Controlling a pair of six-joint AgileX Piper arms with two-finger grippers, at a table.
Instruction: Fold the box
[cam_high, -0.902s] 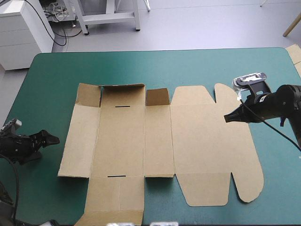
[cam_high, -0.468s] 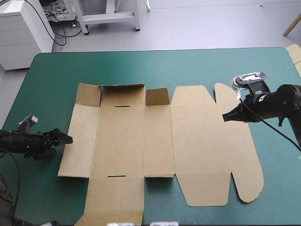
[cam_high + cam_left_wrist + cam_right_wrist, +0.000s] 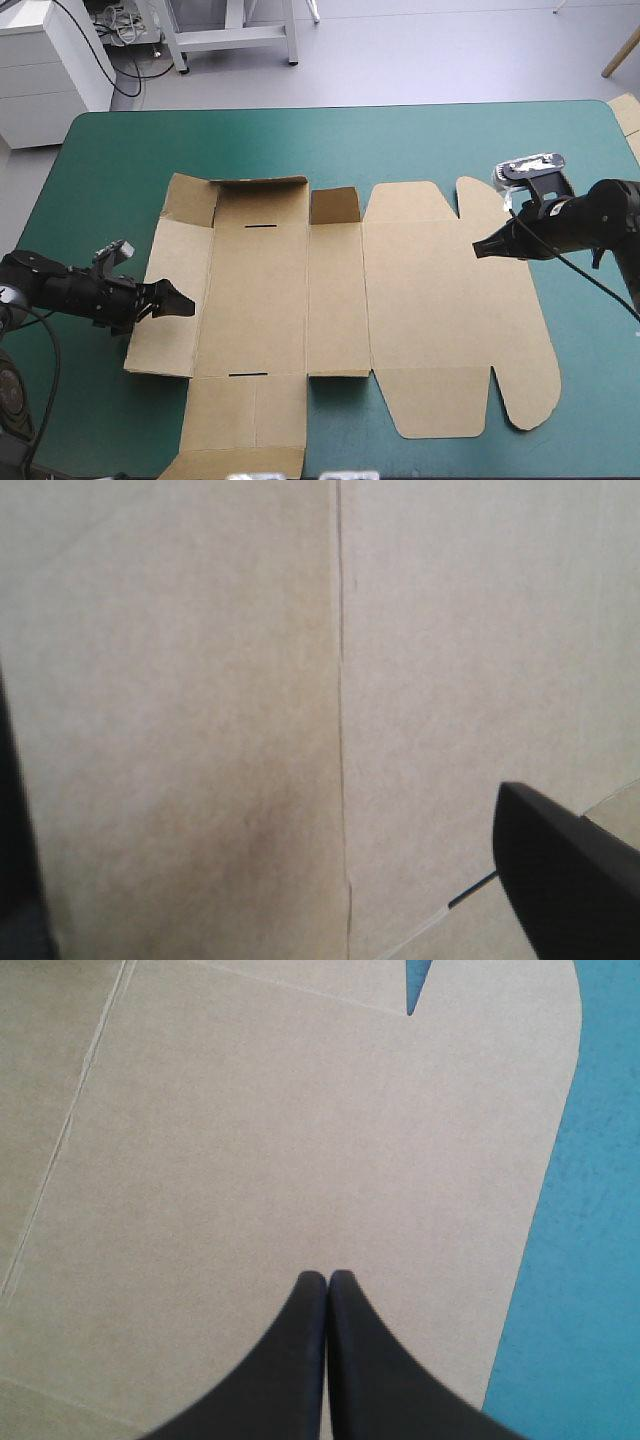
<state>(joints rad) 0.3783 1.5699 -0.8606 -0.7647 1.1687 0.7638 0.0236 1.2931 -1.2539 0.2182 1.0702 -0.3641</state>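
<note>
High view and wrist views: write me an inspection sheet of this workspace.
Surface: table, teal-green cover.
Job's things: box, a brown sheet lying flat, its far flaps on the left side tilted up.
Clutter: more board past the table's far right corner.
Grippers: left gripper open over the box's left panel; right gripper shut over its right part.
Cables: besides the robot's own, some on the floor past the table's far left corner.
Surroundings: white drawer unit and white stand legs past the table's far edge, a wooden leg at far right.

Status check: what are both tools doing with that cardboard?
Left tool open over the box, left panel. Right tool shut over its right side. Box flat, far flaps slightly raised. Nothing in the way.
</note>
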